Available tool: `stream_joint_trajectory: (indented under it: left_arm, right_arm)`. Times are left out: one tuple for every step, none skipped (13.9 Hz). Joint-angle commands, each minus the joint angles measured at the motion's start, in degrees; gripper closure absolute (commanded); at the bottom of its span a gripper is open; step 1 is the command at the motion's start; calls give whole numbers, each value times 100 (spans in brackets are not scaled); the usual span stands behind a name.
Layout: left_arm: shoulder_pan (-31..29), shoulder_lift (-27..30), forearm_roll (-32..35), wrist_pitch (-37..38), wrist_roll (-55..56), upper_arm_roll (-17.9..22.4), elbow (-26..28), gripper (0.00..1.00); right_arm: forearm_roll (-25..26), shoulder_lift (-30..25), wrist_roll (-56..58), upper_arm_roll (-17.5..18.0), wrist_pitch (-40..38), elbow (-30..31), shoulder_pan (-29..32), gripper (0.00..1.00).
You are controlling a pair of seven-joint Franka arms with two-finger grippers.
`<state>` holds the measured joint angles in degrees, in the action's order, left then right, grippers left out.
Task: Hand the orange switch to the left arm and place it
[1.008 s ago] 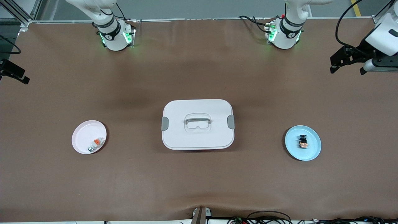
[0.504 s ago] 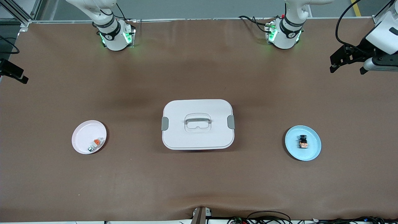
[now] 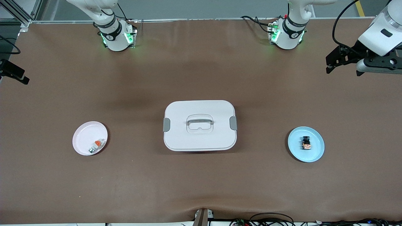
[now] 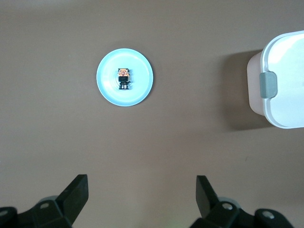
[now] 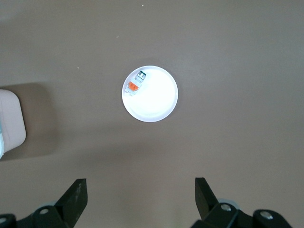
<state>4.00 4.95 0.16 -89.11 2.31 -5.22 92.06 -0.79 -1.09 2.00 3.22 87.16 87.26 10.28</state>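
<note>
The orange switch (image 3: 306, 143), a whitish-grey part with an orange cap, lies on a pale pink plate toward the right arm's end of the table. It also shows in the right wrist view on the plate (image 4: 141, 90). My left gripper (image 3: 343, 72) is open and empty, high over bare table at the left arm's end, well apart from the plate; its own view (image 4: 141, 183) shows wide jaws. My right gripper (image 3: 14, 75) is open and empty (image 5: 140, 183) over the table's edge at the right arm's end. The white box (image 3: 199, 125) stands mid-table.
A blue plate toward the left arm's end holds a tiny black part with an orange mark, also in the left wrist view. The box's edge shows in both wrist views (image 4: 285, 80) (image 5: 10, 121). Brown mat lies around the box.
My left gripper has shifted a little toward the middle of the table. The right gripper, the switch, the plates and the box have not moved.
</note>
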Motion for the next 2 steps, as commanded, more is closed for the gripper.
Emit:
stream_joint_trajectory:
  left_arm:
    - [-31,-82,-16,288,-11,-6,-293,0]
    - [-40,-82,-16,341,-11,-6,-337,0]
  right_arm:
    - [18,-58,265,21,-85,-7,18,0]
    - [27,-58,266,21,-103,-7,9,0]
